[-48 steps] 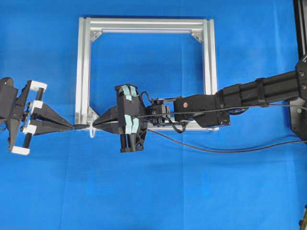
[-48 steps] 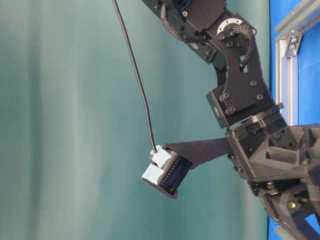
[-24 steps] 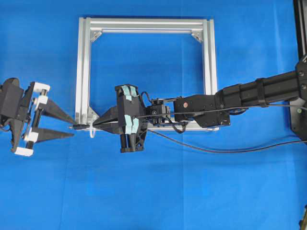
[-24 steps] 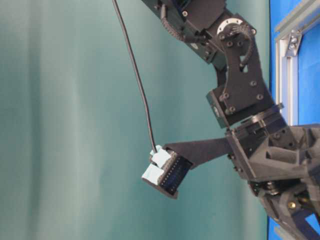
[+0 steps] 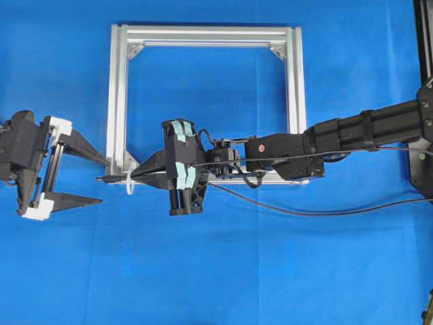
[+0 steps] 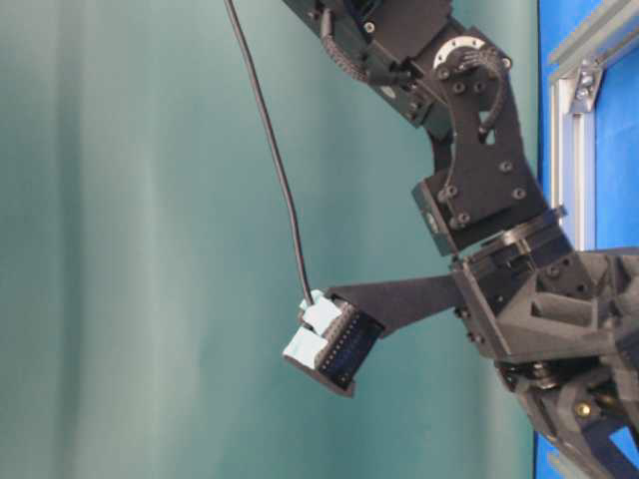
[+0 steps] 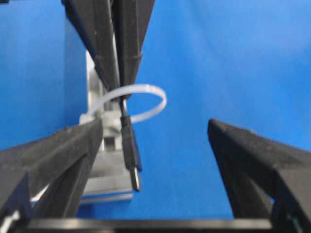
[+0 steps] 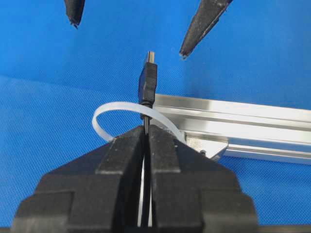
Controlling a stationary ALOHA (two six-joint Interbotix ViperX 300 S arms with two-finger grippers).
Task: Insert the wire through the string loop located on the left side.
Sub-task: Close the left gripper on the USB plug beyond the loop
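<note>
Plug (image 5: 107, 179) pokes through the loop (image 5: 128, 185), pointing 9 o'clock at my left gripper (image 5: 95, 180), whose jaws are spread wide either side of it. Right gripper (image 5: 135, 175) is clamped on the wire (image 5: 304, 211) just behind.

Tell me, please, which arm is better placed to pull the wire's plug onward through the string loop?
Probably the left: its open claw faces the plug, already poking through the string loop. The right claw is shut on the wire behind the loop.
</note>
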